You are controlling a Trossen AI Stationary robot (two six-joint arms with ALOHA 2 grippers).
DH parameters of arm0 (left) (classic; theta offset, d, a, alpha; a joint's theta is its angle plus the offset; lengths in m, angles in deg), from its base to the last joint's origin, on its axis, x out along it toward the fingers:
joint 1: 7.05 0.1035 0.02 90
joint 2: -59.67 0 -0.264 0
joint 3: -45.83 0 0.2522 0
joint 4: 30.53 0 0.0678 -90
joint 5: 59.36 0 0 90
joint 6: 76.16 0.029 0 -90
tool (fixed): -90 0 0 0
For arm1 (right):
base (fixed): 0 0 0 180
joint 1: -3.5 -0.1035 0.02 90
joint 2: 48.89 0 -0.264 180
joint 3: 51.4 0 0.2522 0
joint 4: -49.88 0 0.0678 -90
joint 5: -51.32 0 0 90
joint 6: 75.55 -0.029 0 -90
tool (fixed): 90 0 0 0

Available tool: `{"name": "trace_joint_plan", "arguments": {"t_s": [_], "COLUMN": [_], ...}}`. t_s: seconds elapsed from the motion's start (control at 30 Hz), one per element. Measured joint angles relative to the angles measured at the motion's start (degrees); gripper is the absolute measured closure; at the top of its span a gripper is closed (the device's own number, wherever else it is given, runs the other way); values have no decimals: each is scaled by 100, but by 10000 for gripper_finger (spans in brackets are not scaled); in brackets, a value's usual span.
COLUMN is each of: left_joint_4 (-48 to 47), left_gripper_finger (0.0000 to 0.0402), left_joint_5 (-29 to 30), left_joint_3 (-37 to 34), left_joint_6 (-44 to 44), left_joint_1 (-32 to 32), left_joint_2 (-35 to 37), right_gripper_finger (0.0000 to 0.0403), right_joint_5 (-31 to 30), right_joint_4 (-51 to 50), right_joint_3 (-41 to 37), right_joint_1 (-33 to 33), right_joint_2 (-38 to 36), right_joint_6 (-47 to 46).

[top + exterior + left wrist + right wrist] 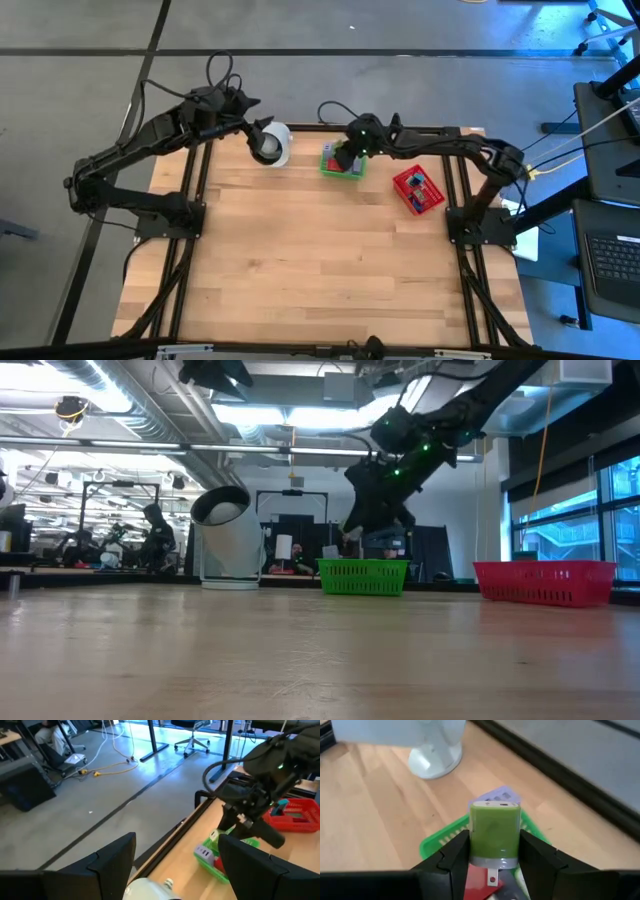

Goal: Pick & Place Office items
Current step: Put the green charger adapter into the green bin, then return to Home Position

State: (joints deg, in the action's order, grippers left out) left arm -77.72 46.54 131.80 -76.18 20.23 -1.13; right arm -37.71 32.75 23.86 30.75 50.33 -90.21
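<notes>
In the overhead picture my left gripper (262, 128) sits in the upper left of the frame, at the far edge of the pale wooden slatted table (320, 270), right over the white cylindrical roll with the dark hole (272, 145); from my left wrist camera its two dark fingers (107, 862) stand wide apart with nothing between them, the white roll (150, 889) just below them at the bottom edge. Moving right, the small green mesh basket (341, 163) lies at upper centre, a little apart from the roll, with a few tiny pieces in it: a lavender packet shows at its near corner in the left wrist picture (203, 854) and some red beside it. My right gripper (348, 155) hangs directly above that green basket, and it is clamped on a small green block with a grey band at its lower end (495, 834), held upright between my two fingers (451, 860) over the basket's green rim (432, 844); a lavender piece (501, 795) peeks out behind the block and a red piece (482, 881) lies below it. In the table-level picture the same gripper (372, 525) hovers clear above the green basket (363, 577). Farthest right, the red mesh basket (418, 190) rests tilted near the table's right edge, holding several more small pieces, among them a teal one (282, 806).
</notes>
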Motion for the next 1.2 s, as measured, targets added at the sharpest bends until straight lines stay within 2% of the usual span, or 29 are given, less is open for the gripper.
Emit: {"name": "trace_joint_plan", "arguments": {"t_s": [0.17, 0.37, 0.53, 0.73, 1.2], "left_joint_4": [-19, 22, 20, 20, 20], "left_gripper_finger": [123, 123, 123, 123, 123], "left_joint_5": [-105, -81, -64, -64, -110], "left_joint_3": [0, 2, 2, 2, 2], "left_joint_6": [-72, -235, -373, -417, -477], "left_joint_1": [-2, -2, -2, -2, -2], "left_joint_2": [0, -2, -2, -4, -4], "right_gripper_finger": [252, 252, 252, 250, 173], "right_joint_5": [317, 311, -17, 12, 9], "right_joint_4": [71, 92, 125, 121, 119], "right_joint_3": [0, 0, 0, 0, 0], "right_joint_1": [15, -9, -7, -9, -7], "right_joint_2": [221, 382, 384, 384, 384], "right_joint_6": [9, 9, 13, 14, 12]}}
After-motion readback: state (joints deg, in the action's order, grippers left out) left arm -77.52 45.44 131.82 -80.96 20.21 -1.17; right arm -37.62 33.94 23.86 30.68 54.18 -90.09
